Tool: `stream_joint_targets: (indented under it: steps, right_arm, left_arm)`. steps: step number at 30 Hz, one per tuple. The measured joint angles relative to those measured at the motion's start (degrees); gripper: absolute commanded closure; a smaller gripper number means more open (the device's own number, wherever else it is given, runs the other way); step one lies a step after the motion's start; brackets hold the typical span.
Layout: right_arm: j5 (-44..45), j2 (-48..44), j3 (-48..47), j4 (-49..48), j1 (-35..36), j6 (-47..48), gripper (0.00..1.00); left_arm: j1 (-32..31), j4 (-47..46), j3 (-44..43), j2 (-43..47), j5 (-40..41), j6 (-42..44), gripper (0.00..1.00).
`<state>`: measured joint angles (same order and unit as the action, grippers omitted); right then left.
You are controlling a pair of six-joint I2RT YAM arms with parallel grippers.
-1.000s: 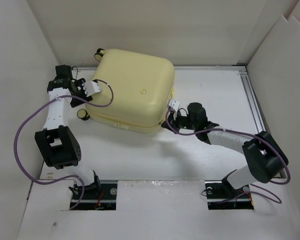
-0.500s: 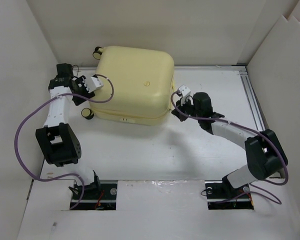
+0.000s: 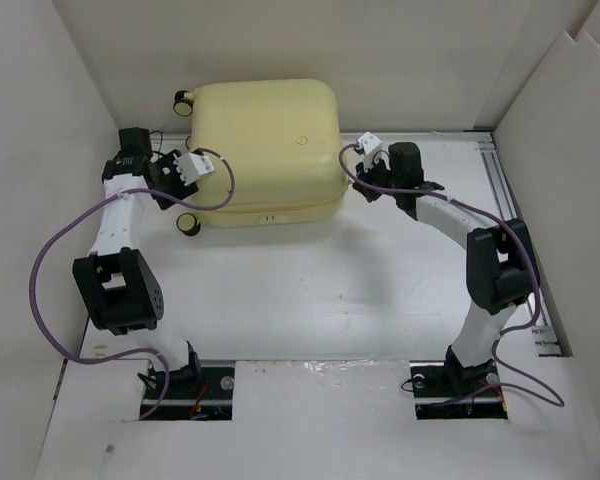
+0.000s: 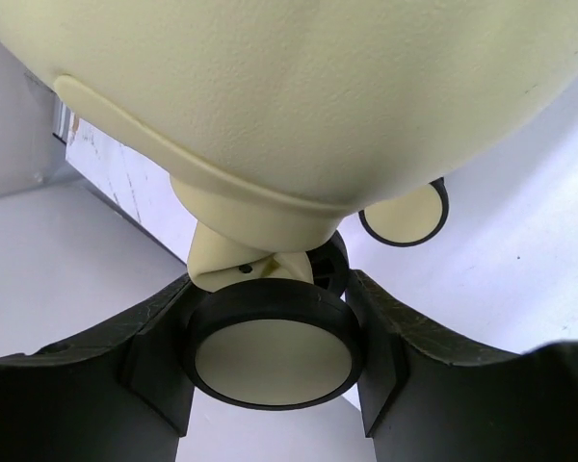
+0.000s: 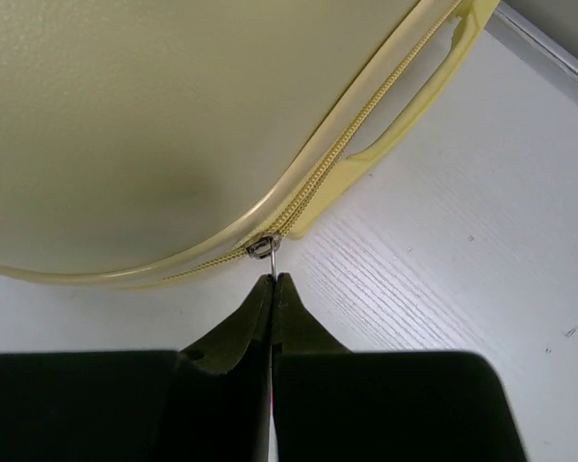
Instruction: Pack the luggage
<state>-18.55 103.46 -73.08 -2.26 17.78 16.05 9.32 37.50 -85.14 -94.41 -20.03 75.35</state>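
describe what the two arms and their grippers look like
Both the left arm and right arm have white link shells, chunky black joint housings, and a loose purple cable looping along each. The left gripper and right gripper have matte black, faintly textured fingers that taper toward the tips.

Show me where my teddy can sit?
Bare table before the luggage, between left arm and right arm; more in the far right corner. Crowded beside the luggage: left gripper on its wheel, right gripper pinching the zipper pull.
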Motion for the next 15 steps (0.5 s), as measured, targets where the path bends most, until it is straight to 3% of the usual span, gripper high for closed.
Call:
stream_joint_targets:
  steps: [9, 10, 13, 15]
  right_arm:
    - [-5.8, 0.9, -0.2, -0.3, -1.3, 6.3, 1.0]
    - [-6.5, 1.2, -0.3, -0.4, -1.5, 6.6, 1.0]
    - [-7.9, 1.3, -0.4, -0.7, -1.8, 7.1, 1.0]
    - [-8.2, 1.3, -0.4, -0.8, -1.9, 7.5, 1.0]
  left_arm:
    - [0.5, 7.3, -6.3, -3.5, -2.5, 1.9, 1.0]
    - [0.5, 7.8, -6.8, -3.7, -2.5, 2.2, 0.88]
    - [0.4, 8.7, -7.5, -4.1, -2.3, 2.6, 0.39]
    - [0.1, 8.7, -7.5, -4.1, -2.3, 2.2, 0.31]
